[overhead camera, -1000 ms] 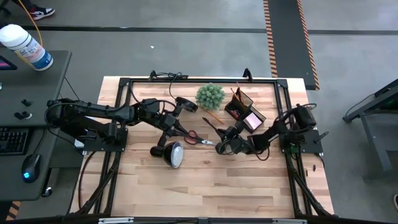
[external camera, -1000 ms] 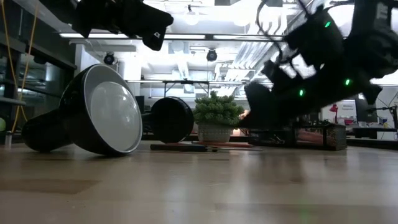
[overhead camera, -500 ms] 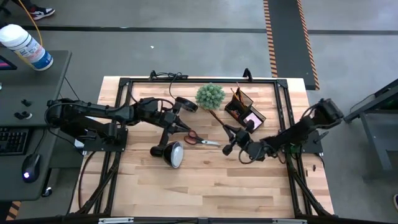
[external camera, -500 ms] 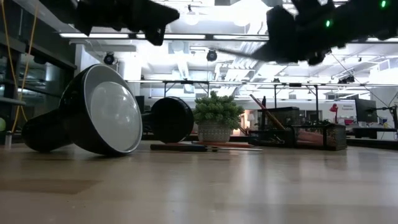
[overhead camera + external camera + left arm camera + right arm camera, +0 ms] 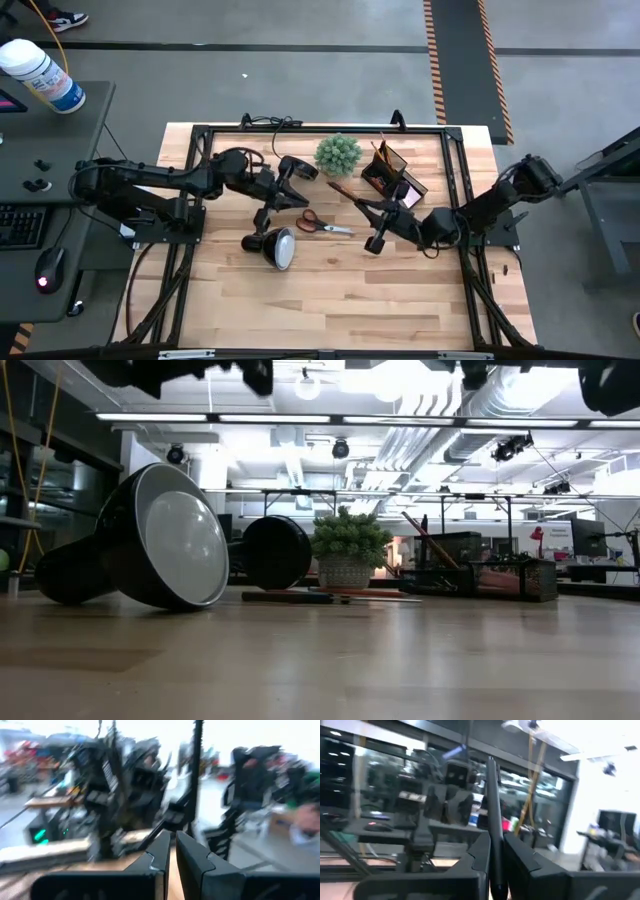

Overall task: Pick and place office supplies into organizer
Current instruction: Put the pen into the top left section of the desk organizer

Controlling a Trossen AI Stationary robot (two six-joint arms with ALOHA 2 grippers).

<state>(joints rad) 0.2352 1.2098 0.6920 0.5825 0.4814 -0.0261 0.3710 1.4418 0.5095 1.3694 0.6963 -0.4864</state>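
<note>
Over the table (image 5: 330, 310), the right arm is now reaching back toward the middle. A second ago it was crouching low by the scissors, and since then it has been lifting clear, so only a dark edge of it is showing at the top of the low view. The right gripper (image 5: 368, 208) is holding its fingers clamped on a thin dark pen (image 5: 492, 795), which is sticking out past them toward the plant (image 5: 338, 153). This likely means one more supply is travelling to the organizer (image 5: 392, 175), which is sitting just beside the gripper at the back right, with a pink pad and some upright pencils already in it.

The left arm is rising a little. The left gripper (image 5: 290, 197) is hanging between the lamp base (image 5: 298, 167) and the lamp head (image 5: 275, 247), its fingers nearly together. Whether anything is lying between them cannot be told.

The red-handled scissors (image 5: 320, 225) are staying flat on the wood between the two grippers, not yet collected.

Open room is lying along the near half of the table. The back is crowded, with plant, lamp base and organizer standing close together, so the pen is probably needing a raised approach over the organizer's wall.
</note>
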